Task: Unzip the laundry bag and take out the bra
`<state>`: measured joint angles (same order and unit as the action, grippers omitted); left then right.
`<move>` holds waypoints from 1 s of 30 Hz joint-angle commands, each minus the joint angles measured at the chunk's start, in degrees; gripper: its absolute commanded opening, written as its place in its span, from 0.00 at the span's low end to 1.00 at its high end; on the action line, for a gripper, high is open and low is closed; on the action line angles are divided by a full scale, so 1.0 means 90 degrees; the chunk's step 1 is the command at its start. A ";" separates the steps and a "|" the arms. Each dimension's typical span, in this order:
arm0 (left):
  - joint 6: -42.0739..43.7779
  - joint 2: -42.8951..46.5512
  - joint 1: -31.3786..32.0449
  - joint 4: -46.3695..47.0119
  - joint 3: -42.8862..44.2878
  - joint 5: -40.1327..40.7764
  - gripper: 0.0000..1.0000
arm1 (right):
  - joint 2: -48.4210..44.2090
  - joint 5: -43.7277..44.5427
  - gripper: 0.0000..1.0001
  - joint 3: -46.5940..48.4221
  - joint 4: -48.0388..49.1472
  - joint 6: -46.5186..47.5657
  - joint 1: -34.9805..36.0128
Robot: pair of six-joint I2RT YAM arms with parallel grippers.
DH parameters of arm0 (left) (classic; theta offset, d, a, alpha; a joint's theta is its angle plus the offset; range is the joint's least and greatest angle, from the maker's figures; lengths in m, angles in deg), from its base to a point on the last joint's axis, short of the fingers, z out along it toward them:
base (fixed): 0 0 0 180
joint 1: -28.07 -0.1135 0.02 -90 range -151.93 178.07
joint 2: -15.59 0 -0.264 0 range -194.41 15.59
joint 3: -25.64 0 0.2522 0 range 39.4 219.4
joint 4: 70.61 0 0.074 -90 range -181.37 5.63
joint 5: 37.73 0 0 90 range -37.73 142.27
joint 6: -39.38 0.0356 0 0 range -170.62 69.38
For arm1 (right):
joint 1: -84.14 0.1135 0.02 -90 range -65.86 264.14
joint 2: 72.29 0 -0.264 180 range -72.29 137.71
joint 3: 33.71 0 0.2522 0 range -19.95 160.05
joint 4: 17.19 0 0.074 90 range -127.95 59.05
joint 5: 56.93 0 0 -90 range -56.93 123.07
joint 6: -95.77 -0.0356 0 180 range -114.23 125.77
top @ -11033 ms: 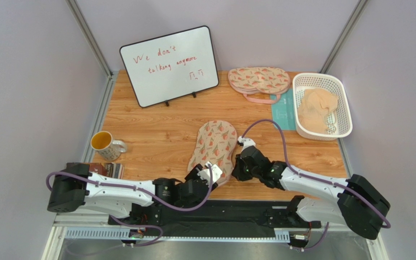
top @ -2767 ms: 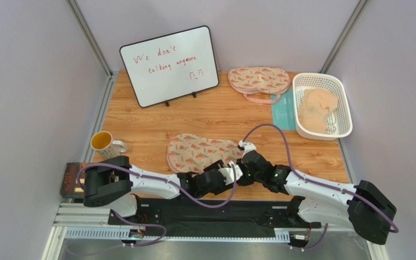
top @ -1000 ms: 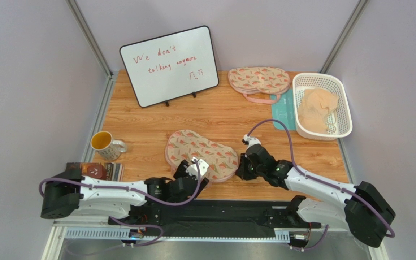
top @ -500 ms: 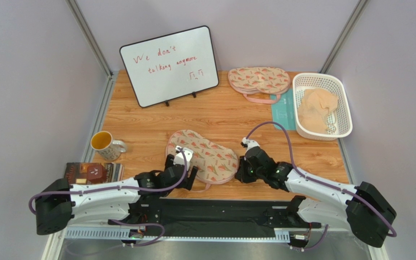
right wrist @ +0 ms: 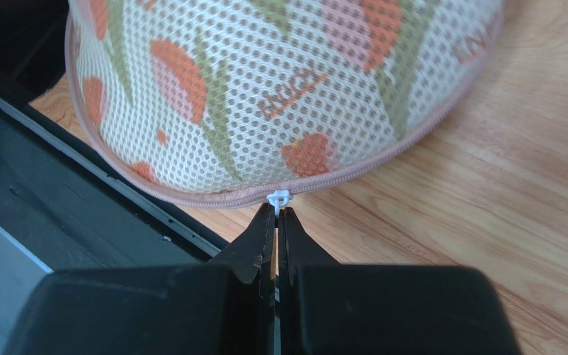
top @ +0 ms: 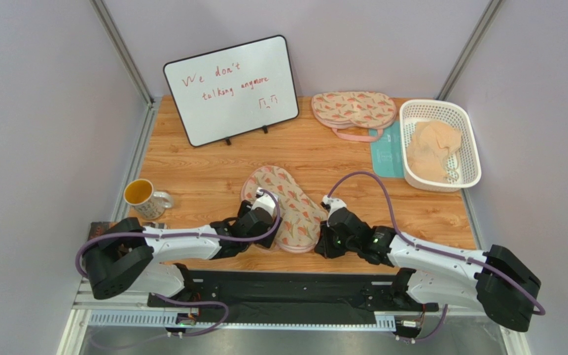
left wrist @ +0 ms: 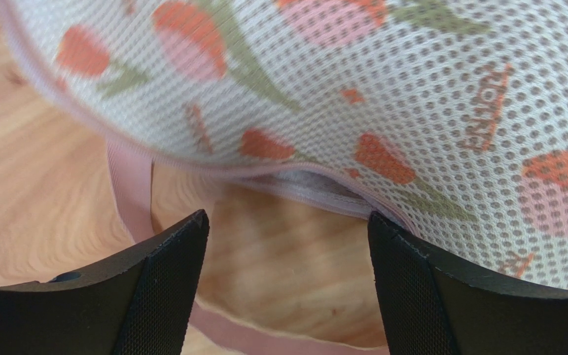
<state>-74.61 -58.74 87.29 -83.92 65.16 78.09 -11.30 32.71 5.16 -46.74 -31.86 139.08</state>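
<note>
Pale lilac walls (top: 42, 111) close in a wooden bench (top: 213, 166), seen from above with twelve o'clock at the far wall. A whiteboard (top: 231, 89) with red writing stands at eleven o'clock. A white basket (top: 435, 103) holding a peach fabric heap (top: 431, 151) sits at two o'clock, and a second printed pouch (top: 354, 109) lies at one o'clock. A yellow mug (top: 140, 196) stands at nine o'clock. The laundry bag (top: 287, 203) lies near the middle of the bench, toward the near edge, its long axis running from eleven to five o'clock. The left fingers (left wrist: 168, 288) stand wide apart at the bag's nine o'clock side, holding nothing. Its pink-trimmed edge crosses just beyond their tips, and the pink loop strap (left wrist: 133, 192) lies on the wood beside the left one. The right fingers (right wrist: 257, 244) are pressed together at the four o'clock side of the bag's near lobe. They pinch the small white zip pull (right wrist: 278, 197) on the pink seam, right at their tips.
</note>
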 commanded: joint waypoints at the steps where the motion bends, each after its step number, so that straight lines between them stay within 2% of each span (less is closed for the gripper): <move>1: 0.0507 -0.0316 -0.0271 0.0136 0.0594 0.0099 0.85 | 0.0030 0.0030 0.00 -0.0084 0.0368 -0.0233 0.0272; 7: 0.0508 -0.0102 -0.0301 -0.0547 0.0664 0.0353 0.85 | 0.0020 0.0391 0.00 -0.0084 0.0378 -0.0273 0.0331; 12: 0.0720 0.1157 -0.0077 -0.0851 0.0254 0.0071 0.87 | -0.0039 0.0421 0.00 -0.0055 0.0339 -0.0272 0.0331; 16: 0.2133 0.1890 0.1054 -0.0529 0.0185 0.0168 0.88 | -0.0058 0.0421 0.00 -0.0055 0.0358 -0.0282 0.0331; 17: 0.2331 0.2036 0.1472 -0.0306 0.0185 0.0139 0.88 | -0.0068 0.0411 0.00 -0.0035 0.0348 -0.0282 0.0331; 19: 0.2596 0.2135 0.1788 -0.0080 0.0156 0.0109 0.88 | -0.0068 0.0411 0.00 -0.0026 0.0358 -0.0272 0.0322; 22: 0.2880 0.1980 0.1955 0.0447 0.0272 -0.0330 0.87 | -0.0078 0.0392 0.00 0.0004 0.0358 -0.0272 0.0331; 30: 0.3134 0.0037 0.2355 0.0877 0.0945 -0.0526 0.86 | -0.0185 0.0392 0.00 0.0033 0.0300 -0.0272 0.0331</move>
<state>-49.48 -52.71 106.99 -80.90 70.01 74.94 -11.50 35.16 4.41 -45.87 -33.65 141.84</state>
